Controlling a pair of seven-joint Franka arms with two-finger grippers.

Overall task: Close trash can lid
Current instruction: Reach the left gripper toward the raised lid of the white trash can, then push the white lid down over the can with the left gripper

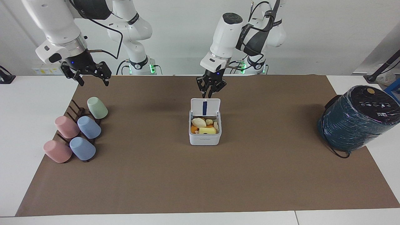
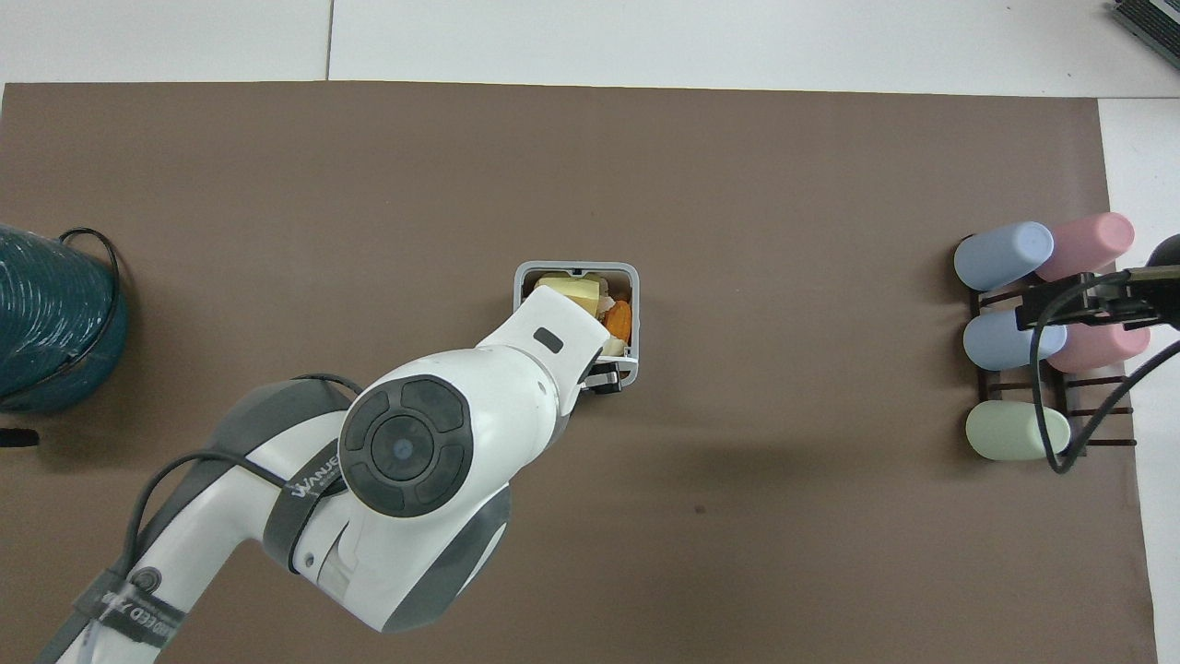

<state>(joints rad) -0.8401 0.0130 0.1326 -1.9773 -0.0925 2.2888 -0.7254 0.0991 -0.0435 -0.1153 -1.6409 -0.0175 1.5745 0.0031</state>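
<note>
Left black two-finger gripper (image 1: 210, 92): white arm extended mid-table, wrist angled downward, fingertips close together. Right black two-finger gripper (image 1: 92, 78): raised, fingers spread, arm waiting.

text: "wanje…", cut off | on: left arm's grey strap (image 2: 309, 487)

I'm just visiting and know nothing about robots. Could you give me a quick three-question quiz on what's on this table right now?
1. True or false: the lid of the trash can is shut.
2. Which gripper is just above the lid's top edge? A) left gripper B) right gripper
3. How many cups lie on the rack?

Key
1. False: it stands open, blue stripe showing, scraps visible inside.
2. A; the right one waits over the mat's edge above the rack.
3. Five: two pink, two blue, one green.
</note>
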